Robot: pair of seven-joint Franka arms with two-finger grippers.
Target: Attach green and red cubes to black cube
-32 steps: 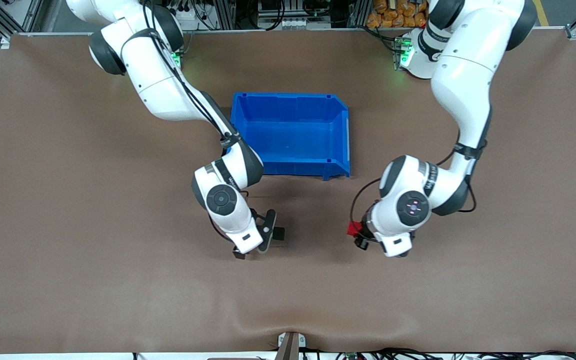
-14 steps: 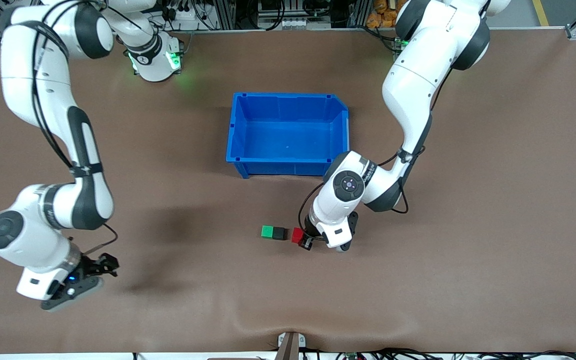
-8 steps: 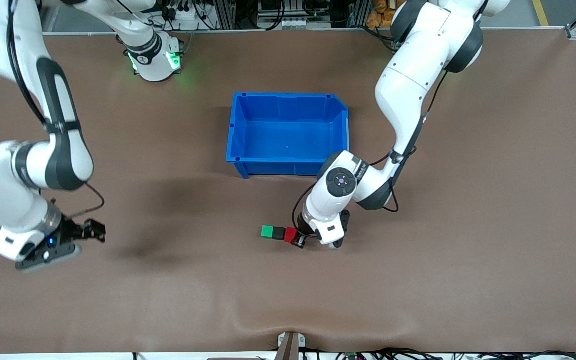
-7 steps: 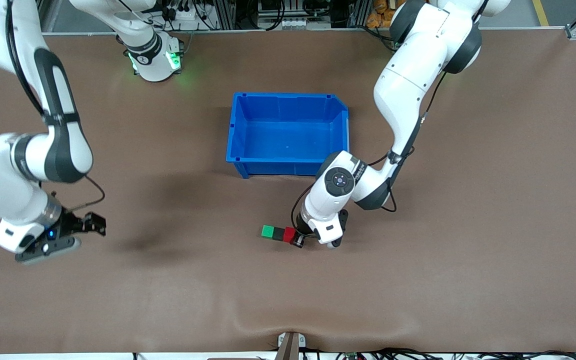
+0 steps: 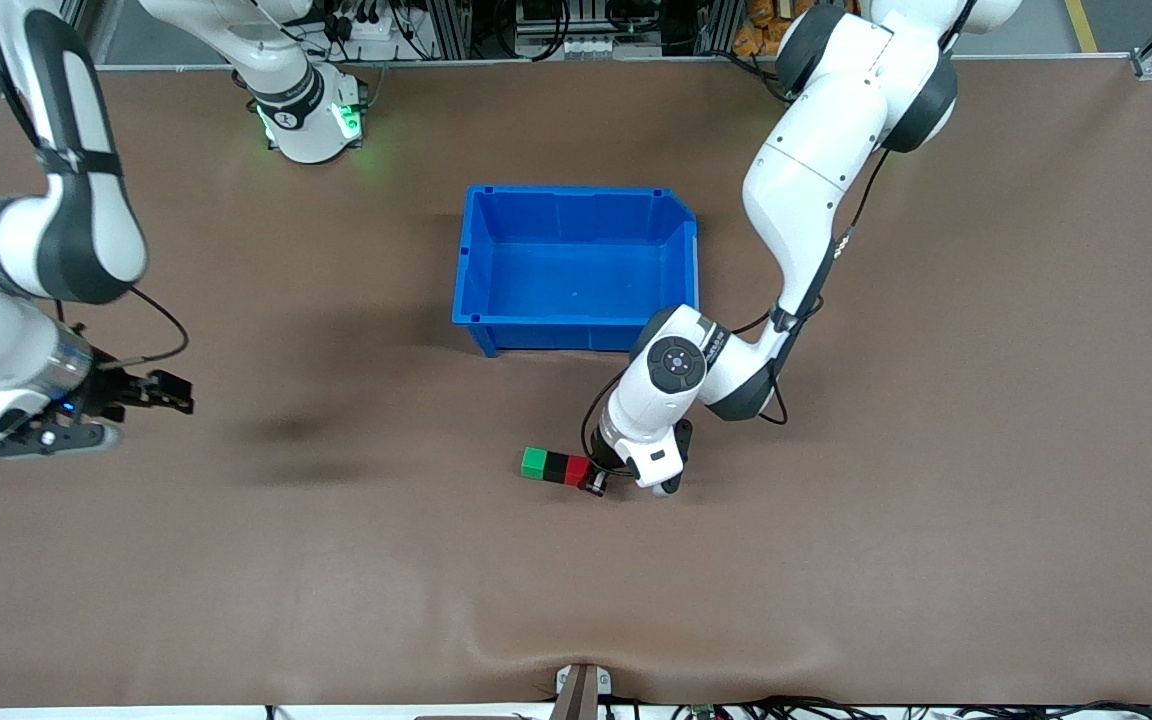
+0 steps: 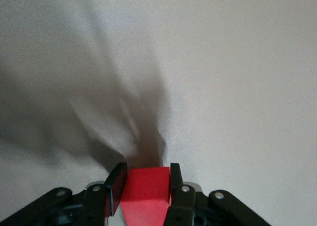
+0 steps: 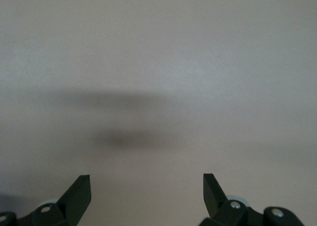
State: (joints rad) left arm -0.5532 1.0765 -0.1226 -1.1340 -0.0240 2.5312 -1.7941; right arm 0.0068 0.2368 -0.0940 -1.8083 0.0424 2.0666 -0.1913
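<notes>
Red cube (image 5: pixel 578 470) is seen in the front view at the end of a row of 3 on the counter (image 5: pixel 836 560): green cube (image 5: pixel 534 461), black cube (image 5: pixel 557 466), then red, apparently touching one another. The row lies nearer the front camera than the blue bin (image 5: pixel 576 268). The left claw (image 5: pixel 592 477) is low at the red end of the row. The right claw (image 5: pixel 158 392) hangs over bare counter toward the right arm's end; that arm is moving.

Left wrist view: the red cube (image 6: pixel 145 194) is gripped squarely between both fingers (image 6: pixel 115 187), the claw clenched on it. The black cube is hidden from this view.

Right wrist view: the claw (image 7: pixel 146 191) is spread wide, nothing held.

Judgement: the join looks made or nearly so. A gentle push along the row's line is advised before release, then a straight lift, so the row is not dragged or twisted.
</notes>
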